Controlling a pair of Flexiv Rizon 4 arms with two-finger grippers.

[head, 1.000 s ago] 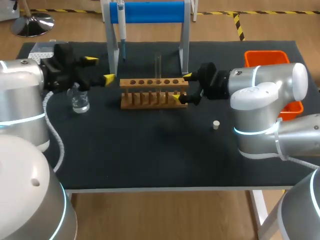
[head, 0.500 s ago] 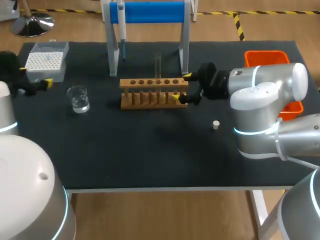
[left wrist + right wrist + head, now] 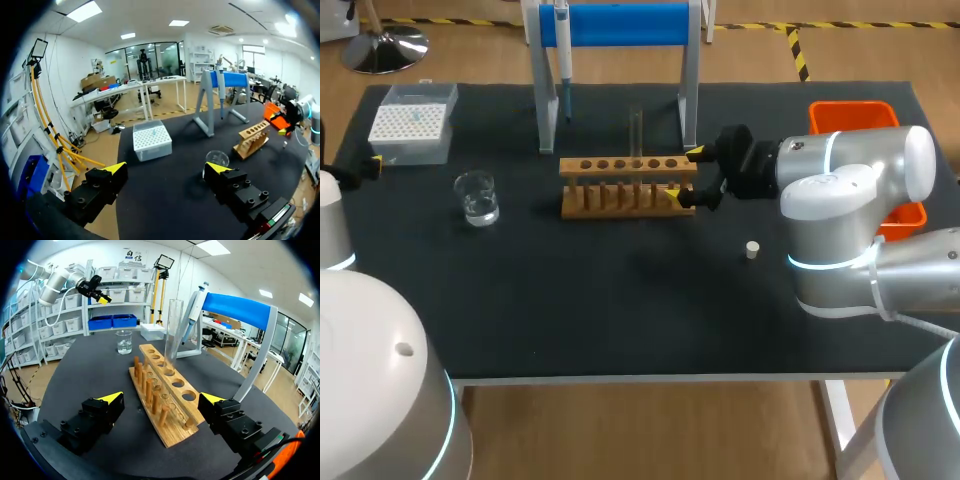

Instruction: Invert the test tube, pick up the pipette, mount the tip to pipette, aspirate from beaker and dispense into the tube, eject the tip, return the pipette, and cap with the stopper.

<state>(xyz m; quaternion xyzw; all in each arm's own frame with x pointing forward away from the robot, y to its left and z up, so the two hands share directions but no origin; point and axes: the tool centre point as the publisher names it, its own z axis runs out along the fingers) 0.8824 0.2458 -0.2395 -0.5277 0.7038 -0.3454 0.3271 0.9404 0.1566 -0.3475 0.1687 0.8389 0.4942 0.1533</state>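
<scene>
Wooden rack (image 3: 150, 371), straddled by right tool (image 3: 161, 398)

Black tabletop (image 3: 620, 300); pale brown wooden rack (image 3: 627, 187); stand (image 3: 620, 22) blue-barred on grey legs; orange bin (image 3: 855, 115); white, dot-gridded tip box (image 3: 412, 125); cream stopper (image 3: 752, 249); left pincer (image 3: 167, 168) and right pincer (image 3: 161, 397) black, yellow-tipped.

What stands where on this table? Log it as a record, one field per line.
test tube: upright in the rack
pipette: hanging on the stand
beaker: holds clear liquid, left of rack
tip box: back-left corner
stopper: loose on the mat, near right arm
left gripper: open, empty, at table's left edge
right gripper: open, rack end between its fingers
</scene>
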